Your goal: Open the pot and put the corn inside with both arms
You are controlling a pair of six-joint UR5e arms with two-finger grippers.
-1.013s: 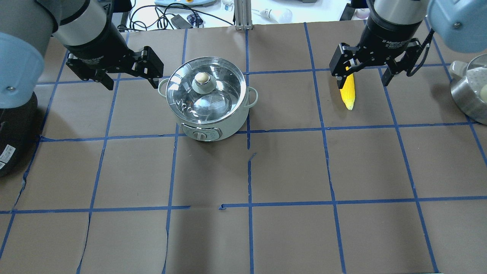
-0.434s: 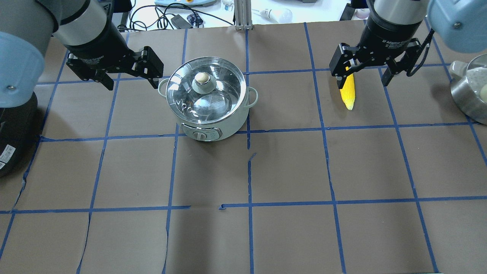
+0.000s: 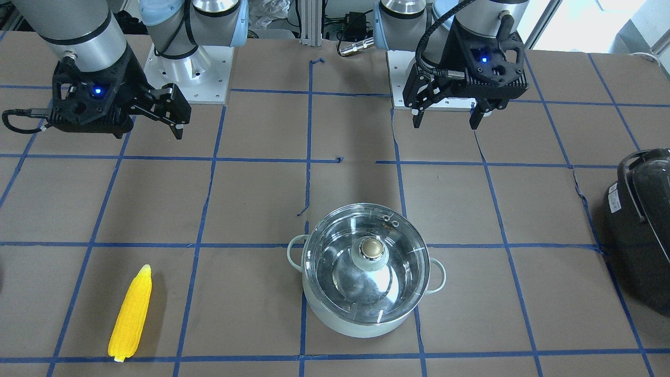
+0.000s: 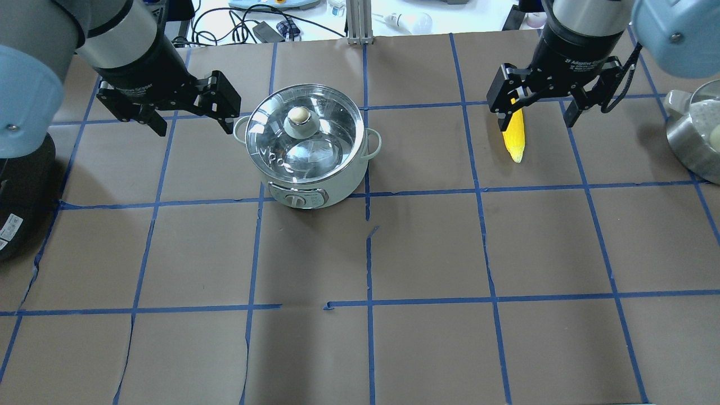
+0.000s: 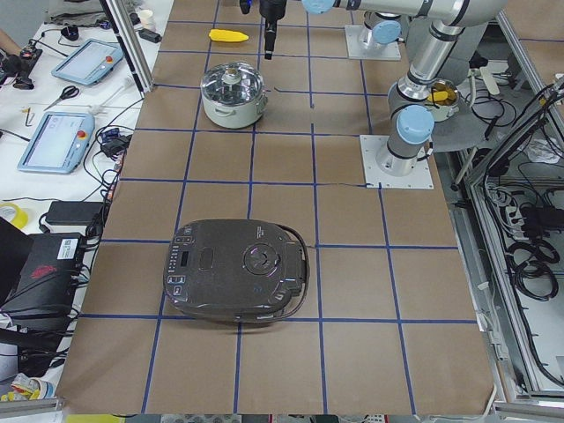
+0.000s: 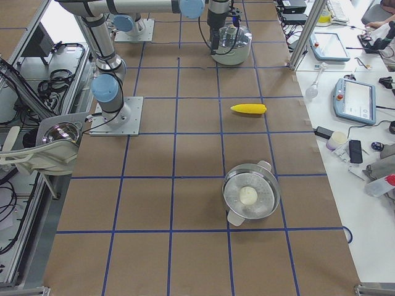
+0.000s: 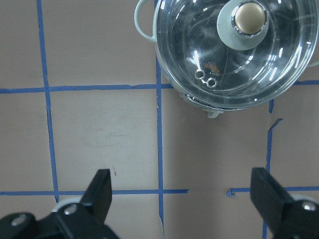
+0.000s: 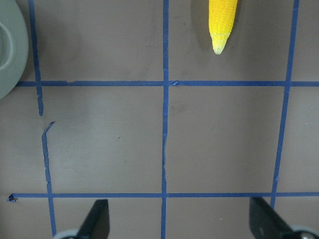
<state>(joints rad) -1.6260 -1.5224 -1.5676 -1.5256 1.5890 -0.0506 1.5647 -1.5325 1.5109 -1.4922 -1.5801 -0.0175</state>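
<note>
The pale mint pot (image 4: 315,174) stands on the brown table with its glass lid (image 4: 332,132) and brass knob (image 4: 298,116) on; it also shows in the front view (image 3: 356,322) and the left wrist view (image 7: 234,50). The yellow corn (image 4: 514,135) lies flat to the pot's right, also seen in the front view (image 3: 131,314) and the right wrist view (image 8: 222,20). My left gripper (image 4: 194,126) is open and empty, high in the air, well short of the pot. My right gripper (image 4: 535,124) is open and empty, high above the table, well short of the corn.
A black rounded appliance (image 3: 641,225) sits at the table's end on my left. A steel pot with a white item inside (image 6: 250,196) sits at the end on my right. Cables and devices lie beyond the far table edge (image 4: 264,25).
My left gripper has stayed practically still. The right gripper, pot and corn have not moved.
</note>
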